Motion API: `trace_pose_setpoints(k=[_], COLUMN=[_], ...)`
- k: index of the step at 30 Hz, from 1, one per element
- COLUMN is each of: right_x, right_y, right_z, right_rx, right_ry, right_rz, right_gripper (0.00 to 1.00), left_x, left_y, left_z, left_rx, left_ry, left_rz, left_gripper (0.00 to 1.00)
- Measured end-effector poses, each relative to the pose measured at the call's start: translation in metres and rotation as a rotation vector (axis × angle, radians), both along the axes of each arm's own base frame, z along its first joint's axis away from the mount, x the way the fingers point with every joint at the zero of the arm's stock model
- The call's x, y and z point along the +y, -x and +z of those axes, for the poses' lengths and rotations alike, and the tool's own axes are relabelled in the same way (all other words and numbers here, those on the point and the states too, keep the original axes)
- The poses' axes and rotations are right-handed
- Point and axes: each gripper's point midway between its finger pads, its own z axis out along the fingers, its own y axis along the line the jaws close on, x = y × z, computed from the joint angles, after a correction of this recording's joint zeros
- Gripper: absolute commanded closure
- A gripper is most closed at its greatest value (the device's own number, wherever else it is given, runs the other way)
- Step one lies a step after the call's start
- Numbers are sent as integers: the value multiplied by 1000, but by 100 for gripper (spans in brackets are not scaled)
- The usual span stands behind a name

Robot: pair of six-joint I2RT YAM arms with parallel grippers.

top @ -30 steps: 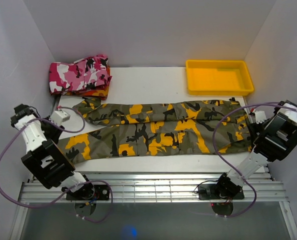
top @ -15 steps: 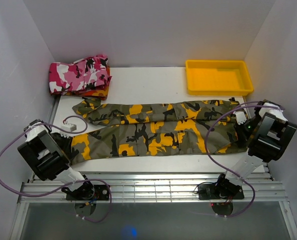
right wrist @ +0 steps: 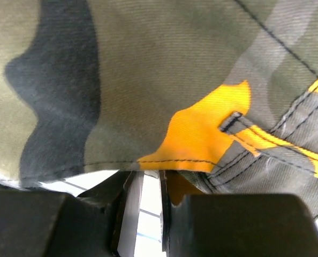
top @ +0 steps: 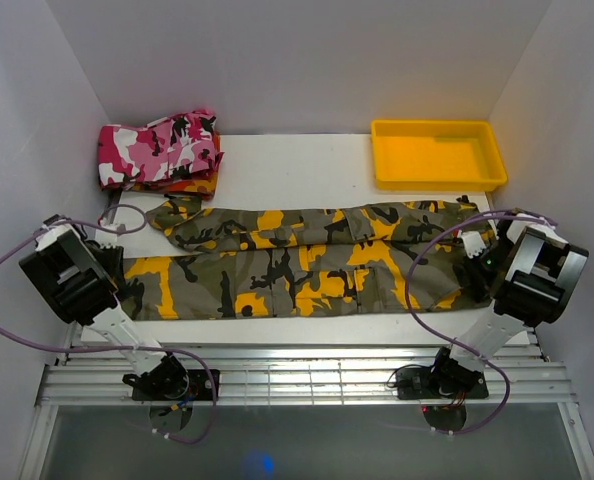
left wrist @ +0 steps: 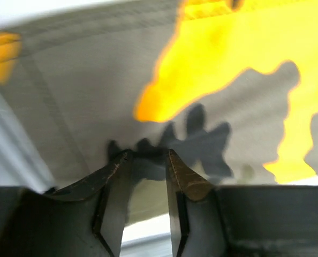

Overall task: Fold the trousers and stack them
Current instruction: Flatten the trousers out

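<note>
Where nearest the bases: leg hem of the trousers (top: pixel 297 262) at the part-open left gripper (left wrist: pixel 145 158), waist edge nipped between closed fingertips in right gripper (right wrist: pixel 146 179). Farther out, spread flat lengthwise across the table (top: pixel 297 165), legs left, waist right.

We find bare desk (top: pixel 297 165) behind the trousers (top: pixel 297 255), between the pink pile (top: pixel 159 148) at the back left and the yellow tray (top: pixel 437 153) at the back right. The trousers span nearly the whole width, leaving little room by the left wall (top: pixel 27 130) or the right wall (top: pixel 567 120). A thin bare strip runs along the near edge. The left tool (left wrist: pixel 148 153) and the right tool (right wrist: pixel 148 174) occupy the cloth's two ends.
</note>
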Motion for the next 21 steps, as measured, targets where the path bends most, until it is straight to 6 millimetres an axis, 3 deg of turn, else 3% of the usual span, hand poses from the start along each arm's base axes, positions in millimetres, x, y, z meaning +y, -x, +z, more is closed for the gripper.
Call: trace_pose_setpoints(k=[3,5,9,11,14,19,21], right_x=[6,4,-9,-13,-9,5,4], right_y=[-3,-19,-65,-77,-77,-51,-49], right_z=[8,23,58,63,49,2,1], right_rx=[-6,-57,-219,-263,-243,-138,-148], right_ry=[-48,-65,-43,-33,-46,-68,-47], right_rz=[-1,-3,-9,-12,-19,-19,-12], right_gripper=[76,76,75,75,76,76,76], left_x=[20,31,32,26,15,-2,-1], left_y=[-23,-35,-37,-33,-25,-3,-4], left_z=[3,7,24,32,32,1,0], left_rx=[-76,-126,-192,-219,-229,-165,-178], left_ry=[-65,-114,-158,-166,-154,-104,-117], left_rz=[-3,-21,-49,-56,-60,-60,-61], left_gripper=[52,51,50,50,50,50,51])
